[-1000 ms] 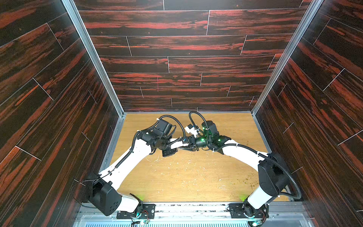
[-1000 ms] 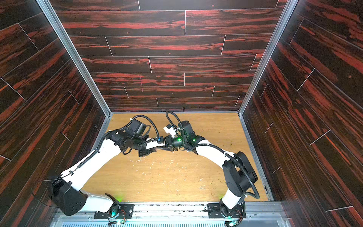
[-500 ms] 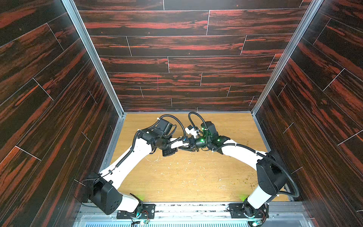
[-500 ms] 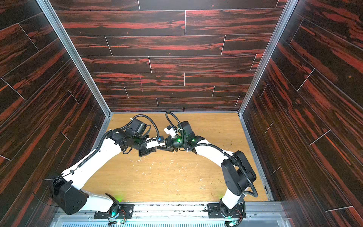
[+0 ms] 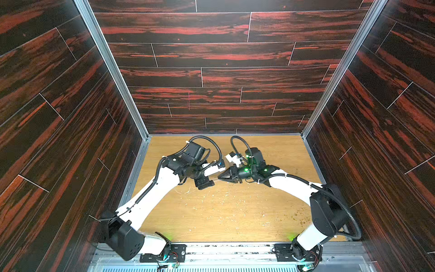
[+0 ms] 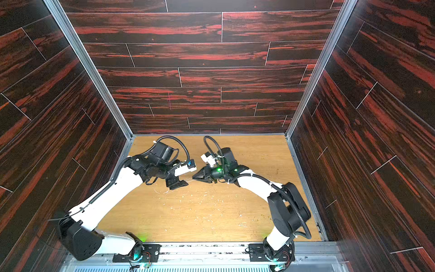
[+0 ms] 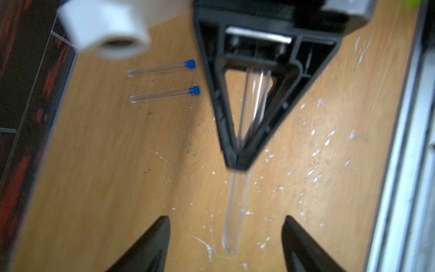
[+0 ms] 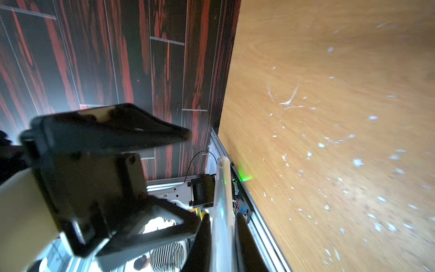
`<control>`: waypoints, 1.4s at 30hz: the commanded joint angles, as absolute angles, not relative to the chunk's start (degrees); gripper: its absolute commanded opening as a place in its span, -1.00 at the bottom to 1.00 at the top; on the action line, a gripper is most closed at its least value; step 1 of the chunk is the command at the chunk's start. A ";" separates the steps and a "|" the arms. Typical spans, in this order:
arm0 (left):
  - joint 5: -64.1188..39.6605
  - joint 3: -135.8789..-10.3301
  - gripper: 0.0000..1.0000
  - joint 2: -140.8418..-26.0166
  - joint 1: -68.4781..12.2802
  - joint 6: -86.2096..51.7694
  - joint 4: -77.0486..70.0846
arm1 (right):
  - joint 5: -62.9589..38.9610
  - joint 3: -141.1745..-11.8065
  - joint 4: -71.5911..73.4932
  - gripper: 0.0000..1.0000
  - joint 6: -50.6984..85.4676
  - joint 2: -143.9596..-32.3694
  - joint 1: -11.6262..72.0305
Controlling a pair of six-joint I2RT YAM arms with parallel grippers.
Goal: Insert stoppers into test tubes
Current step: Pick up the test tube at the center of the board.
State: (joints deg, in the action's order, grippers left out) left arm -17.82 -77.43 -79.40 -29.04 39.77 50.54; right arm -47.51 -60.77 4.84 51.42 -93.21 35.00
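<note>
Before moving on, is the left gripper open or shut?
Open. In its wrist view the left gripper has its fingers wide apart, clear of the tube.

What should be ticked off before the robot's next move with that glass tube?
1. Grip: right gripper shut on held tube: ok.
2. Release: left gripper open, fingers clear on either side of it: ok.
3. Finished work: lying tubes carry blue stoppers: ok.
4. Stopper in the held tube: cannot tell; no blue shows on it.
5. Third stopper located: cannot tell.
</note>
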 commanded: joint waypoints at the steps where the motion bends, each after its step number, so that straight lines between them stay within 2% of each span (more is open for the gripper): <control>1: -23.21 -76.95 0.70 -76.79 -25.32 32.42 48.58 | -47.61 -58.91 6.77 -0.80 51.57 -88.33 33.29; 6: -32.16 -74.92 0.83 -75.08 -19.35 21.31 42.82 | -47.48 -57.16 8.35 -0.82 51.11 -84.73 30.95; 10: -39.41 -72.16 0.84 -73.45 -14.70 11.19 36.59 | -46.43 -55.24 12.98 -0.85 51.97 -81.65 29.81; 15: -49.09 -66.65 0.83 -72.16 -9.15 -6.98 21.22 | -45.75 -53.87 19.29 -0.86 53.62 -81.11 29.79; 19: -54.30 -64.46 0.83 -72.02 -7.61 -15.88 13.01 | -47.02 -53.14 24.87 -0.87 55.19 -81.47 30.08; 26: -58.01 -56.24 0.84 -72.58 -7.46 -38.24 -12.54 | -48.06 -55.87 29.44 -0.87 59.25 -84.46 32.55; 29: -57.92 -54.93 0.85 -72.68 -7.82 -40.28 -16.10 | -48.38 -57.96 29.56 -0.87 59.69 -86.57 34.23; 34: -59.90 -54.85 0.82 -72.25 -9.78 -36.29 -13.21 | -49.52 -60.18 31.37 -0.87 60.82 -88.90 35.55; 42: -62.34 -56.25 0.64 -73.12 -13.87 -28.97 -5.55 | -50.47 -62.29 32.79 -0.88 61.90 -91.79 36.41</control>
